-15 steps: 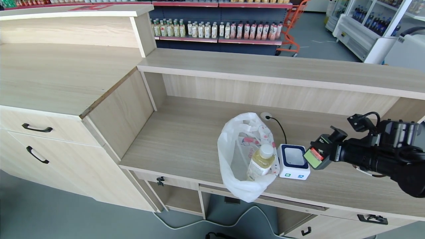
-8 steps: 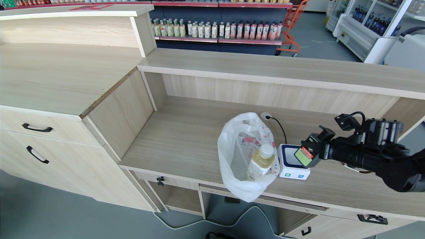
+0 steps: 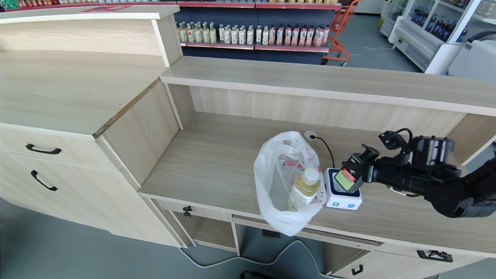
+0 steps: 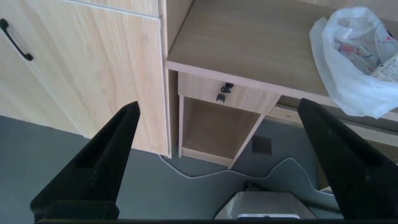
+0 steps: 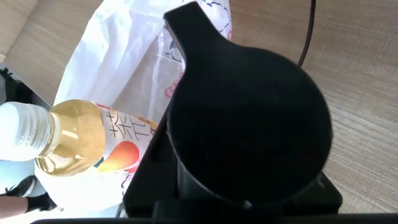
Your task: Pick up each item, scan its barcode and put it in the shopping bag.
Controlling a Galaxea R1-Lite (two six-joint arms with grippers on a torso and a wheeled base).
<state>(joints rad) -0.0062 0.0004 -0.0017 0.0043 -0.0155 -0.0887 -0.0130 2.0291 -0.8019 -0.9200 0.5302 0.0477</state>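
My right gripper point(image 3: 350, 176) is shut on a small dark container with a green and red label point(image 3: 345, 179), holding it just above the white scanner point(image 3: 343, 201) on the counter. In the right wrist view the container's round black end point(image 5: 249, 130) hides the scanner. Left of the scanner stands the white shopping bag point(image 3: 271, 182) point(image 5: 124, 68) with a yellow drink bottle point(image 3: 305, 188) point(image 5: 68, 134) leaning inside it. My left gripper point(image 4: 217, 106) hangs open with nothing in it, raised in front of the counter, with the bag point(image 4: 354, 62) off to one side.
A black cable point(image 3: 327, 149) runs from the scanner to a hole in the wooden counter point(image 3: 217, 162). A raised back wall and upper shelf point(image 3: 310, 77) close in the work area. A taller cabinet with drawers point(image 3: 42, 151) stands to the left.
My right arm has carried the container leftward, from beside the scanner's right edge to over its top. The bag, bottle and scanner have not moved.
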